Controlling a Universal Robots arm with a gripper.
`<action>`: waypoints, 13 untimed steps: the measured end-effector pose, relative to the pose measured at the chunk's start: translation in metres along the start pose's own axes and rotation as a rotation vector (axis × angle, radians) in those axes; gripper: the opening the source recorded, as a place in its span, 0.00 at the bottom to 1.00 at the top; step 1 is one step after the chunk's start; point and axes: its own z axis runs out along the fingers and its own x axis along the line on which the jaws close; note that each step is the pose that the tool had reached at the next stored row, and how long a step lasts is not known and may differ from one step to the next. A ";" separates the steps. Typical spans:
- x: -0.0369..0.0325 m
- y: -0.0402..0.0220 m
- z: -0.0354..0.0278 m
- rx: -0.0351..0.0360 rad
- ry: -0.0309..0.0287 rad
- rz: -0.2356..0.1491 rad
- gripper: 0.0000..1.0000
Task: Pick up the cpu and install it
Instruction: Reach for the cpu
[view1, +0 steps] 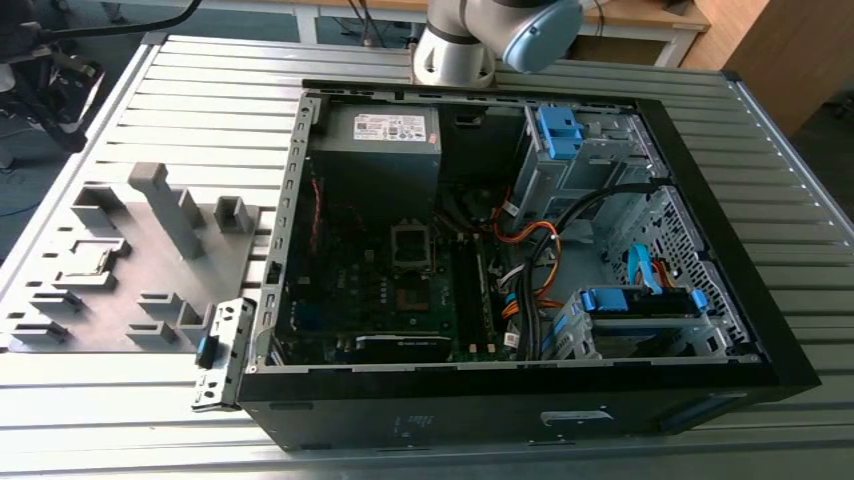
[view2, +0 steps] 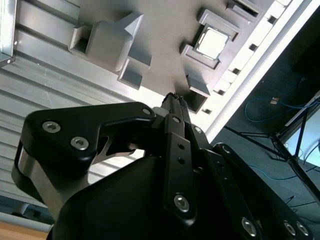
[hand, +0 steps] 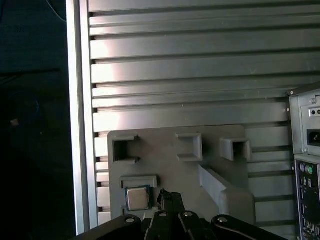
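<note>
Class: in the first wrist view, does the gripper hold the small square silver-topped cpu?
No; the cpu lies in the grey tray, beside the gripper.

The arm (view1: 461, 55) shows in the exterior view as a pale silver-grey tube section with a light blue cap (view1: 541, 35) on its joint. It stands at the edge of the table (view1: 200, 90) that lies toward the top of that view. In both wrist views the gripper (view2: 173, 97) (hand: 169, 196) is black, built of flat linkage bars joined by silver bolts, with a broad rounded housing behind them. Its two fingers run forward and narrow to a thin tip. They appear pressed together with nothing between them, though the tip is small and dark. The gripper points down at the table, held clear above it, near one long edge.
</note>
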 end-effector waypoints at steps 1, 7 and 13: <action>0.0001 -0.0013 0.0001 0.0000 0.0000 0.000 0.11; 0.0011 -0.0099 0.0004 0.0000 0.0000 0.000 0.11; 0.0013 -0.0196 0.0006 0.0000 0.0000 0.000 0.11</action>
